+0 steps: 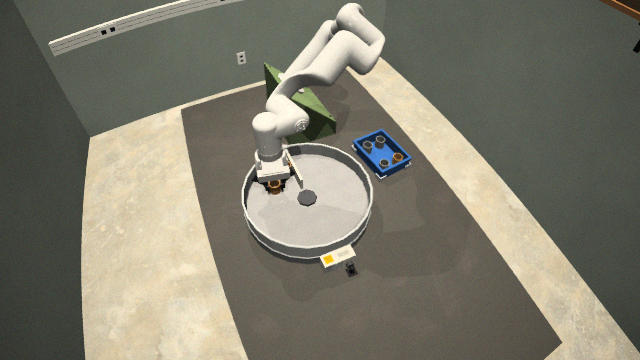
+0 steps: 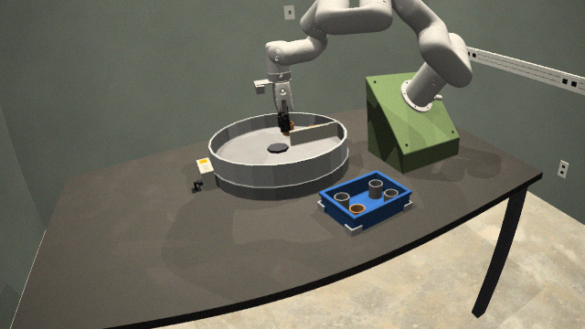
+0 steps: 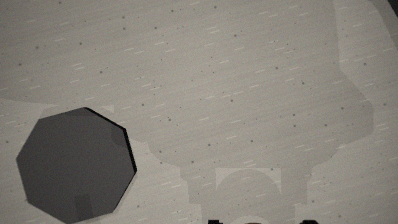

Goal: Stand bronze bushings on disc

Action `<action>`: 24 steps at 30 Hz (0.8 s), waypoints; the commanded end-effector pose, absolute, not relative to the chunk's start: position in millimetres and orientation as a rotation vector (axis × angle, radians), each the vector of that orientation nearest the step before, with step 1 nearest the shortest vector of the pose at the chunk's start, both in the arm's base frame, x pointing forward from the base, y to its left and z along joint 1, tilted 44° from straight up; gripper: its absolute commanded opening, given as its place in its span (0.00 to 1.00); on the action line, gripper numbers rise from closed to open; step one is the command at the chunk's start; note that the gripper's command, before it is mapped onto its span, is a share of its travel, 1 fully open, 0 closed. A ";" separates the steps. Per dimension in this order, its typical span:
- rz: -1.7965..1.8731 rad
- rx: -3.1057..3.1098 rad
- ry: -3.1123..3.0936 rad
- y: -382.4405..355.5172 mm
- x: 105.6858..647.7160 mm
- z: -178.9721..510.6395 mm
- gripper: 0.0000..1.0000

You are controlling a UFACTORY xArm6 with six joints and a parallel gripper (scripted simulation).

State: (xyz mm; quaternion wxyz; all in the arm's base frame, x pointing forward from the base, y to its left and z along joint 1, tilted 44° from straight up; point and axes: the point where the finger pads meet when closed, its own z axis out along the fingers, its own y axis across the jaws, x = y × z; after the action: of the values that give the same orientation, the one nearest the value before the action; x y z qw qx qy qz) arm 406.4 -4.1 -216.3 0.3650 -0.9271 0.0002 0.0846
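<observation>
My gripper (image 1: 274, 188) (image 2: 284, 126) is shut on a bronze bushing (image 1: 274, 186) (image 2: 287, 132) and holds it upright, low over the turntable's grey disc (image 1: 320, 222) (image 2: 247, 146) (image 3: 225, 75), at the side far from the crate and clear of the dark hub (image 1: 306, 197) (image 2: 277, 147) (image 3: 75, 165). I cannot tell whether it touches the disc. The blue crate (image 1: 395, 170) (image 2: 338, 216) holds one bronze bushing (image 1: 397, 157) (image 2: 356, 208) and three steel bushings (image 1: 368, 146) (image 1: 380, 141) (image 1: 384, 163) (image 2: 341, 197) (image 2: 375, 188) (image 2: 390, 194). In the wrist view the dark hub, the gripper's shadow and its dark tips at the bottom edge show.
A raised wall (image 1: 360, 220) (image 2: 274, 171) rings the disc, and a white upright bar (image 1: 298, 172) (image 2: 315, 132) stands across it beside the gripper. The arm's green pedestal (image 1: 315, 117) (image 2: 411, 132) stands behind. A small control box (image 1: 337, 257) (image 2: 205, 165) and a black part (image 1: 351, 270) (image 2: 197, 185) sit by the turntable.
</observation>
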 end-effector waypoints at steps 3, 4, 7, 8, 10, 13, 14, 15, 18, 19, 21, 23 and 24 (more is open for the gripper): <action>0.213 -2.386 0.001 -4.5 408.1 -216.4 0.00; 0.213 -2.386 0.001 -4.3 408.0 -216.7 0.00; 0.213 -2.386 0.001 -3.5 407.9 -217.5 0.00; 0.213 -2.386 0.001 -3.3 407.8 -217.7 0.00; 0.213 -2.386 0.001 -2.8 407.8 -218.2 0.00; 0.213 -2.386 0.001 -2.2 407.7 -218.8 0.00; 0.213 -2.386 0.001 -2.2 407.7 -218.8 0.00; 0.213 -2.386 0.001 -2.2 407.7 -218.8 0.00; 0.213 -2.386 0.001 -1.9 407.6 -219.2 0.00; 0.213 -2.386 0.001 -1.8 407.6 -219.3 0.00; 0.213 -2.386 0.001 -1.8 407.6 -219.3 0.00; 0.213 -2.386 0.001 -1.8 407.6 -219.3 0.00; 0.213 -2.386 0.001 -1.8 407.6 -219.3 0.00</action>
State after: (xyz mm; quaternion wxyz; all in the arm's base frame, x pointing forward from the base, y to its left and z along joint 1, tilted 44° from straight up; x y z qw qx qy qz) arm 405.7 -0.5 -220.1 0.3650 -0.9271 0.0002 0.0846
